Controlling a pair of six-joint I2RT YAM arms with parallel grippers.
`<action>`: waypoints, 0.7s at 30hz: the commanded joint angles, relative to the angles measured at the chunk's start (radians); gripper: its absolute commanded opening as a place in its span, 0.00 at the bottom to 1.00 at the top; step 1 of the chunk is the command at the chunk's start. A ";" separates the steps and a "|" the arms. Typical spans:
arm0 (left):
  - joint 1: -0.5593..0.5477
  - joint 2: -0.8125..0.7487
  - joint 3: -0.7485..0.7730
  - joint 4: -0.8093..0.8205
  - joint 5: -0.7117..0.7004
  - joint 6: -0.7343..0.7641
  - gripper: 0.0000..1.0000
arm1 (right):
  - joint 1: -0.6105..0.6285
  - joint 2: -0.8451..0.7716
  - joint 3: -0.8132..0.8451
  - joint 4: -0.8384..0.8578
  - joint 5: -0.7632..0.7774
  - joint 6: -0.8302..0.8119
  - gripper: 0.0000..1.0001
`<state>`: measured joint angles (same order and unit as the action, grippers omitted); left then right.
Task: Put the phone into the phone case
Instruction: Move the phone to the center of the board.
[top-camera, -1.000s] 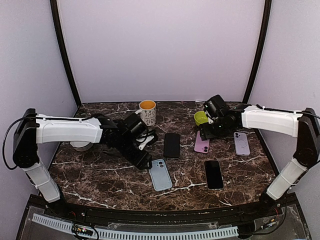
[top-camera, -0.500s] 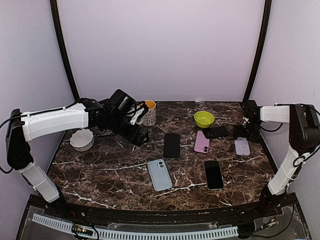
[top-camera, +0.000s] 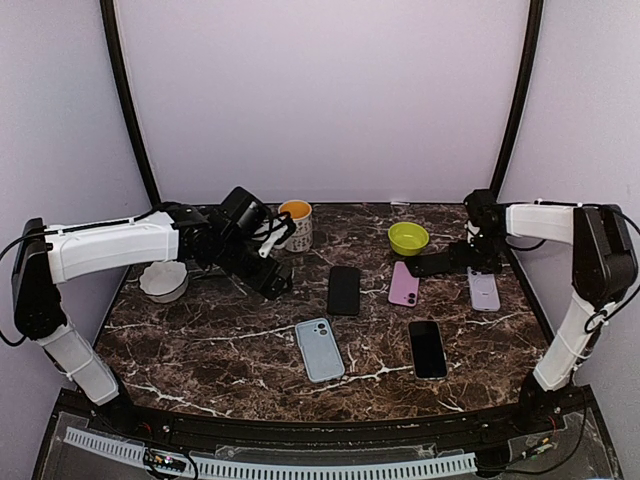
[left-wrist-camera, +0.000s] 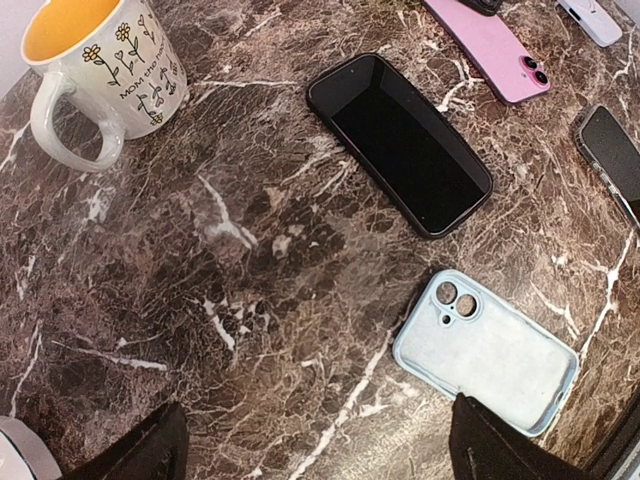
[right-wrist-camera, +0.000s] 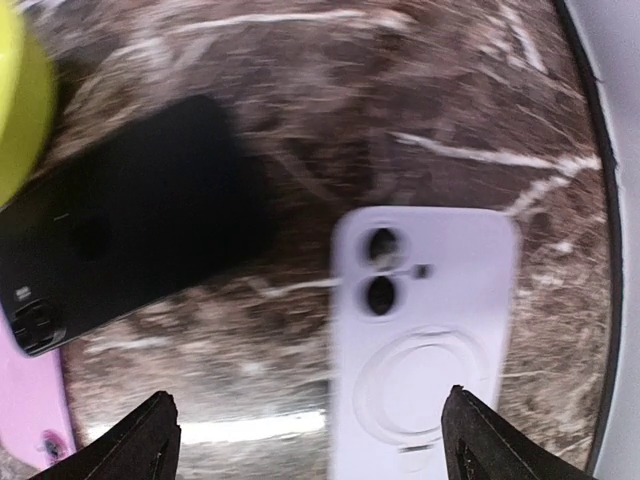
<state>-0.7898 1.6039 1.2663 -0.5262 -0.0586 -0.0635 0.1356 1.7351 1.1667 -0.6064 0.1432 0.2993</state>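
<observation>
A dark marble table (top-camera: 200, 345) fills the lower half of the overhead view, with pale lilac walls (top-camera: 330, 90) behind. Your left arm (top-camera: 115, 250), white with black joints, reaches in from the left edge toward the middle; your right arm (top-camera: 545, 220) folds in from the right edge. The left gripper (left-wrist-camera: 320, 455) is released, its two fingers spread wide at the bottom corners of its wrist view with nothing between them. The right gripper (right-wrist-camera: 310, 440) is spread just as wide and grasps nothing.

In the left wrist view the black phone (left-wrist-camera: 400, 143) lies screen up in the upper middle, well above both fingers. The light blue case (left-wrist-camera: 487, 350) lies at lower right, its lower edge just over the right-hand fingertip. Overhead, that case sits below and right of the gripper, apart from it. In the right wrist view a lilac case (right-wrist-camera: 425, 350) lies back up in the right half, its lower end between the fingers, nearer the right-hand one. A blurred black device (right-wrist-camera: 130, 230), phone or case you cannot tell, lies at upper left. Overhead, a pink phone (top-camera: 404, 284) sits right of centre and a second black phone (top-camera: 427, 348) at lower right. A flowered mug (top-camera: 295, 222) stands at upper centre, a green bowl (top-camera: 408, 238) to its right, a white bowl (top-camera: 163, 280) by the left edge
</observation>
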 joint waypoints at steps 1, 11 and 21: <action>0.000 -0.013 -0.015 -0.013 -0.014 0.015 0.93 | 0.141 -0.014 0.046 -0.005 0.001 0.075 0.91; 0.000 0.004 -0.011 -0.030 -0.009 0.014 0.93 | 0.372 0.094 0.079 0.140 0.144 0.353 0.98; 0.000 0.013 -0.008 -0.037 -0.005 0.014 0.93 | 0.453 0.201 0.131 0.118 0.266 0.428 0.99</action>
<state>-0.7898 1.6131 1.2648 -0.5335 -0.0647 -0.0593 0.5533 1.8847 1.2366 -0.4686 0.3084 0.6880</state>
